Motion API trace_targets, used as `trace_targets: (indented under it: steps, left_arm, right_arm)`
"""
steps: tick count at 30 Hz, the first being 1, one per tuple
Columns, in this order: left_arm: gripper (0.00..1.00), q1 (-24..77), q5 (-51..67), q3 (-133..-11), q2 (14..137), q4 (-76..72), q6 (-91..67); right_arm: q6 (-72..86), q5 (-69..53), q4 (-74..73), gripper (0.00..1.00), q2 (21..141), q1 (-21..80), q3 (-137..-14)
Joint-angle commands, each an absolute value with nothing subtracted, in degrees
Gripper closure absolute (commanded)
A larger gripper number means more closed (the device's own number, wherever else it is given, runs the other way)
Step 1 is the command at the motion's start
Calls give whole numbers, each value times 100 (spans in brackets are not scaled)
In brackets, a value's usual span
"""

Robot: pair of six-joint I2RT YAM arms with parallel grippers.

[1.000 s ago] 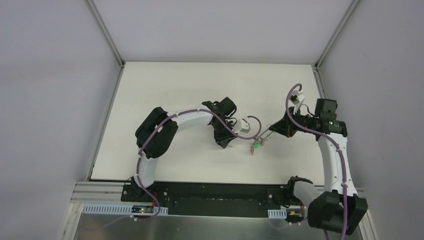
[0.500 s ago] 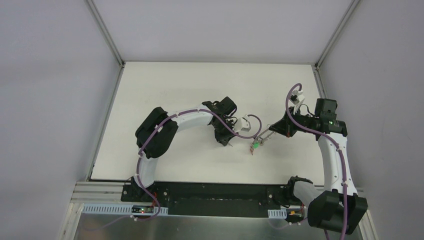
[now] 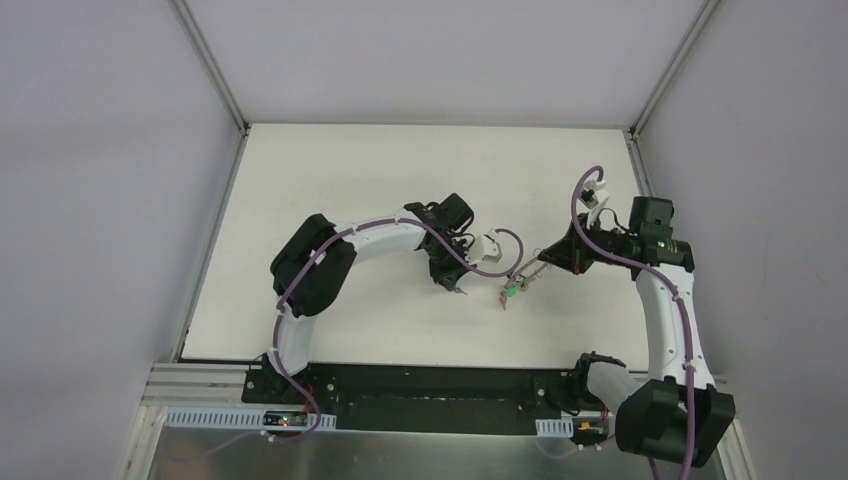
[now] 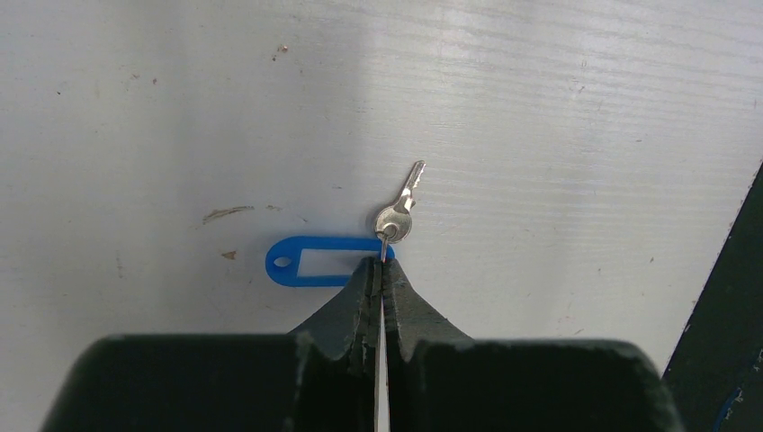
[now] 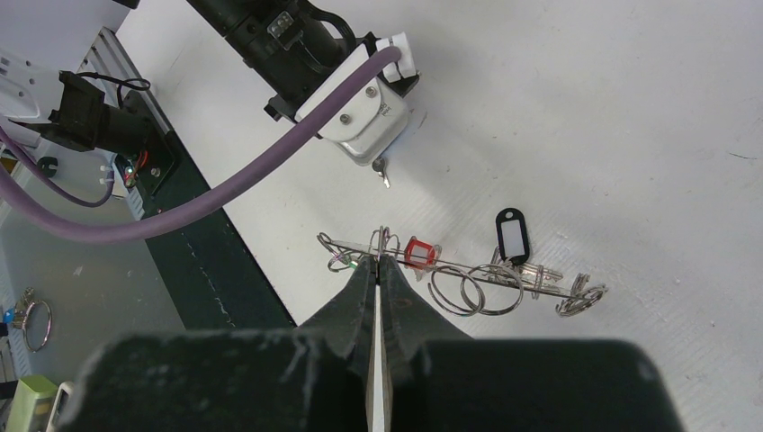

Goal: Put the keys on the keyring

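My left gripper [image 4: 379, 263] is shut on the small wire ring of a silver key [image 4: 399, 211] with a blue tag [image 4: 315, 261], close over the white table. My right gripper [image 5: 379, 258] is shut on the rim of the grey keyring [image 5: 450, 265], seen edge-on and held well above the table. A red tag [image 5: 418, 251], a black tag [image 5: 511, 236] and several wire loops [image 5: 475, 290] hang on it. In the top view the left gripper [image 3: 455, 284] is a short way left of the right gripper [image 3: 524, 278] and the keyring [image 3: 511, 290].
The left wrist's white camera block and purple cable [image 5: 360, 108] are just beyond the keyring in the right wrist view. The black base rail [image 3: 420, 385] runs along the table's near edge. Grey walls enclose the table on three sides.
My left gripper has shifted slightly and looks more compact from above. The right arm and the keyring have stayed in place.
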State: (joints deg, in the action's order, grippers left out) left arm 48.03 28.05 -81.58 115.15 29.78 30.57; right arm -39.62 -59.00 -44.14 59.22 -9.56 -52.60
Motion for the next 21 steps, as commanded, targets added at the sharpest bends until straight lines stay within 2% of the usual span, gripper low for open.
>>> trace_targets:
  steps: [1, 21]
  left_arm:
    - [100, 4851, 2731, -8050, 11330, 3067, 3092]
    - [100, 4729, 2749, -8137, 10787, 3431, 3053]
  right_arm:
    - [-3966, -6147, -4295, 100, 5915, -1002, -5238]
    - [-4024, -6330, -4280, 100, 5788, -1002, -5213]
